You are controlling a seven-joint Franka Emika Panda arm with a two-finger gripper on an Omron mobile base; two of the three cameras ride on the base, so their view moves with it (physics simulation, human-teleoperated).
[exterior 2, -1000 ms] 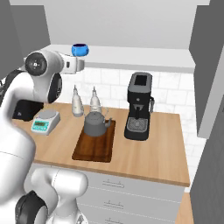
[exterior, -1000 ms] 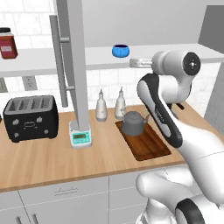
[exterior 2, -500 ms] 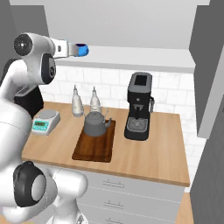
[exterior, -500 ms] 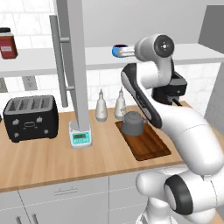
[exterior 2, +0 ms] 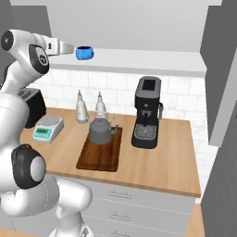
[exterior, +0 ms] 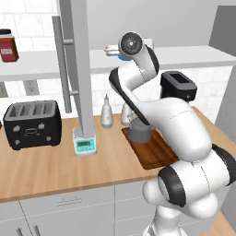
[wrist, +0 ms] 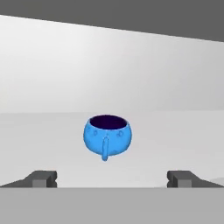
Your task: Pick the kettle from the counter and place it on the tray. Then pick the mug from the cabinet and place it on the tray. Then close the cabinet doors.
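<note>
A red jar (exterior: 8, 45) stands at the far left of the cabinet's white shelf (exterior: 41, 62), above a black toaster (exterior: 32, 123) on the light-brown wooden surface (exterior: 55, 166). Beside the toaster, a small scale (exterior: 85, 144) sits under the open grey cabinet door (exterior: 78, 60) with its long silver bar handle (exterior: 60, 60).

Right of the scale, two pale slim bottles (exterior 2: 81, 108) stand against the tiled wall. Just in front of them the dark grey kettle (exterior 2: 101, 131) rests on the near-wall end of the dark brown tray (exterior 2: 101, 152), its spout pointing toward the black coffee machine (exterior 2: 147, 113), which stands just beside the tray's right edge.

Up at shelf level, the white arm reaches toward the cabinet, and the gripper (exterior 2: 67, 48) is held level with the bright-blue mug (exterior 2: 84, 53). In the hand view the mug (wrist: 107, 136) stands upright on the shelf, its small handle turned toward the camera, centred between the two dark fingertips (wrist: 43, 178) but apart from them. The jaws are spread wide and released, grasping nothing.

At the far right, another grey cabinet door (exterior 2: 222, 78) hangs open.
</note>
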